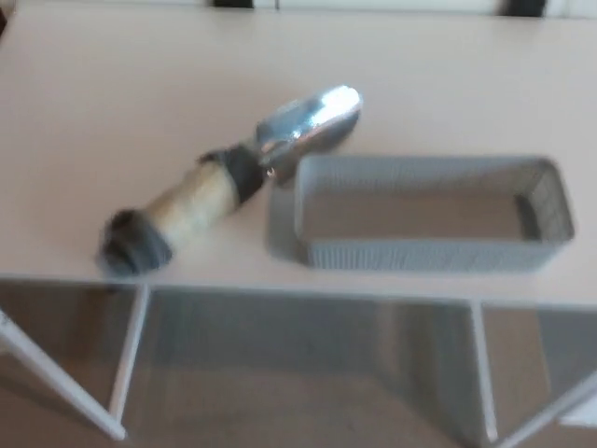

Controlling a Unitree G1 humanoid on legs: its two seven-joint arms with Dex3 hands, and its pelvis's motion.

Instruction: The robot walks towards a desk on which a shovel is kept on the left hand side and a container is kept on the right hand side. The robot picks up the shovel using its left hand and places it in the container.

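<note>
A small shovel (229, 177) lies on the white desk (112, 103), left of centre. Its shiny metal scoop points up and to the right; its pale wooden handle with a dark grey end cap points down-left towards the desk's front edge. A grey mesh container (431, 213), rectangular and empty, sits just right of the shovel, and the scoop's tip lies close to its back left corner. The picture is blurred. Neither of my hands shows.
The desk's front edge (280, 287) runs across the lower part of the view, with white legs (126, 359) and brown floor (308, 392) below it. White cabinets with dark handles (233, 3) stand behind the desk.
</note>
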